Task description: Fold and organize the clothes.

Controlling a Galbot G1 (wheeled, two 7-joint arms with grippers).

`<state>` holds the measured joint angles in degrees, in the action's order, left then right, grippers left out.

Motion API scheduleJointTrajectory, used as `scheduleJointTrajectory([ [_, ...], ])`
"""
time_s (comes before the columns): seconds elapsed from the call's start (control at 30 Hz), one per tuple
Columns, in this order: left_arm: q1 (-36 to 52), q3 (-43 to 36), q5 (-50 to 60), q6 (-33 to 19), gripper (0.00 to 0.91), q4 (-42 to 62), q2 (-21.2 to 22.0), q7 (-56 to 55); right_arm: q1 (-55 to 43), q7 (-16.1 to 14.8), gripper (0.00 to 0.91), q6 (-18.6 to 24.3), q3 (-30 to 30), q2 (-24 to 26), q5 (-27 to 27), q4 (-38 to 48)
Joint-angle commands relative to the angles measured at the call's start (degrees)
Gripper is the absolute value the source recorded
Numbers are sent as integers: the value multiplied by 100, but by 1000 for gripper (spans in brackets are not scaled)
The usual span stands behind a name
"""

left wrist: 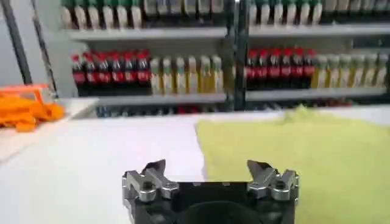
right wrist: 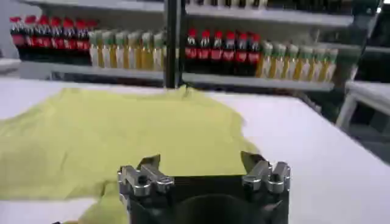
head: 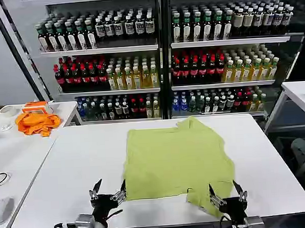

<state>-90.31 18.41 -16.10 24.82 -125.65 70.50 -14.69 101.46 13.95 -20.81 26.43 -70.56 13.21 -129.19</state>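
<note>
White table (head: 73, 164) before stocked drink shelves (head: 159, 47). Lime T-shirt (head: 177, 156) lies flat mid-table, one sleeve lying by the near edge. Left gripper (head: 108, 190) and right gripper (head: 226, 193) wide apart, empty, at near corners. Judged light, limp, non-slippery; pinch a hem corner and the near sleeve.

Both grippers (head: 110, 191) (head: 226, 192) low, fingers apart.

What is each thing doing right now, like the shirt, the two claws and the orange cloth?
Lime cotton T-shirt: spread mostly flat on the white table, not folded, one sleeve by the near edge.
Left claw: open, holding nothing, at the shirt's near left corner.
Right claw: open, holding nothing, over the near sleeve.
Bright orange cloth: crumpled in a heap on the side table.
Bottles on the shelves: standing upright in rows.
</note>
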Motion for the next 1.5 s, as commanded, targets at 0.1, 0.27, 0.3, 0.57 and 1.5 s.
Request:
scheduleJointTrajectory([
  [0.1, 235, -321, -384, 747, 907, 453, -67, 86, 433, 25, 907, -320, -59, -58, 7, 79],
  [0.27, 279, -304, -442, 704, 907, 507, -25, 50, 355, 2, 907, -285, -106, -134, -36, 121],
  [0.3, 266, -300, -443, 705, 907, 510, -24, 47, 349, 2, 907, -287, -114, -144, -36, 127],
  [0.57, 249, -273, -445, 568, 20, 547, -31, 36, 278, 10, 91, -344, -213, -195, 132, 251],
  [1.5, 57, 173, -2197, 224, 20, 244, 133, 370, 284, -81, 0, -90, -89, -87, 313, -113],
])
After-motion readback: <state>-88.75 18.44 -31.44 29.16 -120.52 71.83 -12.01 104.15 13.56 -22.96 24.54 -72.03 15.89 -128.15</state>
